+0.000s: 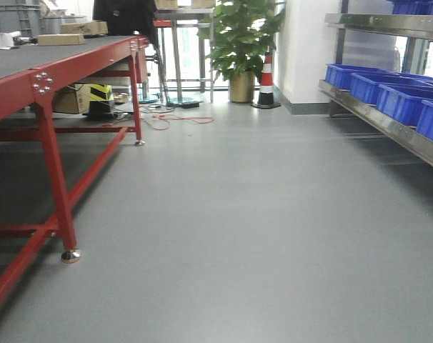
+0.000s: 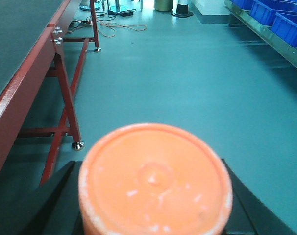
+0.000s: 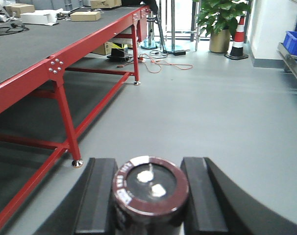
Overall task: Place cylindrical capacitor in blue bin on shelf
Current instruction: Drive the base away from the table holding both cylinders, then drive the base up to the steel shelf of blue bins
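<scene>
Exterior front-facing view, listed left to right: long red steel-framed tabletop with a dark carpeted surface and cardboard boxes at its far end; bare grey floor; leafy green potted plant in a brass-coloured pot; red-and-white traffic cone; row of blue plastic bins standing on the shiny brushed stainless-steel shelf along the right edge. No arm appears in this view. Left wrist-mounted view: left tool, black fingers spread wide around the large orange-red cylindrical capacitor, which sits end-on to the lens and well apart from the shelf off to the right. Only its flat round end shows: raised rim, shallow central dimple, a few whitish scuffs; side wall and any printing are hidden. Right wrist-mounted view: right tool, fingers closed against a dark maroon metal can with a black end face and two pale terminals. Step in hand, by judgement: carrying, with the part gripped and placing not yet begun. Next move calls for turning toward the shelf on the right, bringing the left tool above one bin's open top, clear of the upper rail, then opening the fingers.
</scene>
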Available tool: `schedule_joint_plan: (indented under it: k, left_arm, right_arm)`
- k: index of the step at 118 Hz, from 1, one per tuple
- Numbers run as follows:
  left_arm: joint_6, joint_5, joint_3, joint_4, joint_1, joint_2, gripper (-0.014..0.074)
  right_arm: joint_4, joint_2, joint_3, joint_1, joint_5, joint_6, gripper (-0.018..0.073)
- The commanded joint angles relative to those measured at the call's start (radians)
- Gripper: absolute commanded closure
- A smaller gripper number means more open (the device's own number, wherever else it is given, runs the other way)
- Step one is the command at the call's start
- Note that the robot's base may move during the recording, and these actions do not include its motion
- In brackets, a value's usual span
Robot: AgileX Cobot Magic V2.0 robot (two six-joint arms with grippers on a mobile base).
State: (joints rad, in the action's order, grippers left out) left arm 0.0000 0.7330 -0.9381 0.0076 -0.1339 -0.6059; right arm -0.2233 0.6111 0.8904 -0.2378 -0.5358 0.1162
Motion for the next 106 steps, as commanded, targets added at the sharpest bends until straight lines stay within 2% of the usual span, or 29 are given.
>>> schedule_joint_plan:
  k: [1, 106]
  left_arm:
    - [0.000, -0.024, -0.004, 0.000, 0.000, 0.003, 0.0707]
    - [0.000, -0.024, -0.004, 0.000, 0.000, 0.003, 0.0707]
  right_arm:
    - [0.001, -0.005, 0.007, -0.003, 0.027, 0.004, 0.0720]
    - [0.001, -0.005, 0.007, -0.003, 0.027, 0.004, 0.0720]
